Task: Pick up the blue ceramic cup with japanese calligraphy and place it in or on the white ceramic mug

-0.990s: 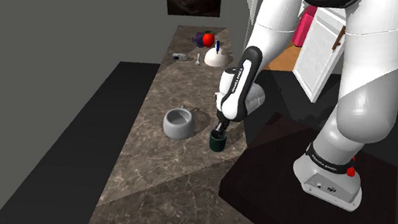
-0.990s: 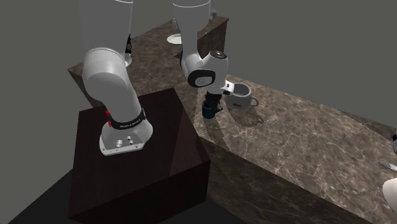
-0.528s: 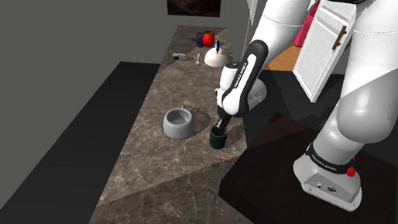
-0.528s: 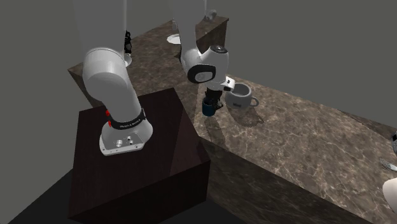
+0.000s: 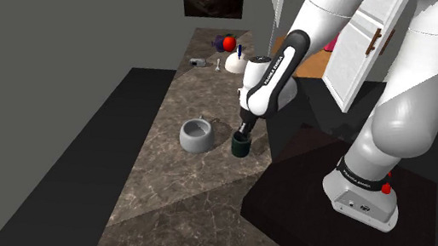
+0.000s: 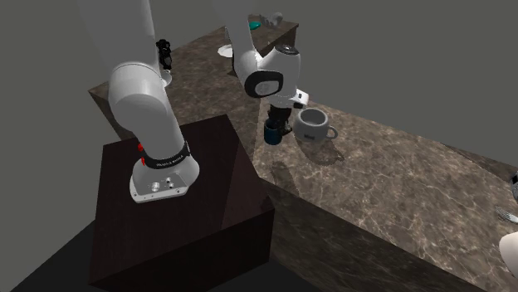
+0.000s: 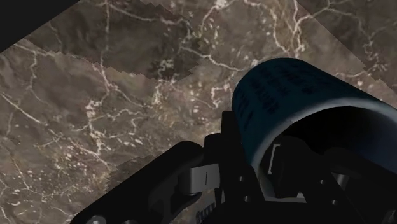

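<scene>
Clamping blue cup (image 5: 241, 145) by rim, gripper (image 5: 243, 133) holds it off marble counter (image 5: 169, 188), nr grey mug (image 5: 197, 135).

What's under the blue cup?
Just air, and below that the brown marble counter. The pincer holds the blue cup up off the counter by its rim. The cup's own bottom faces away from the cameras, so it cannot be seen.
</scene>
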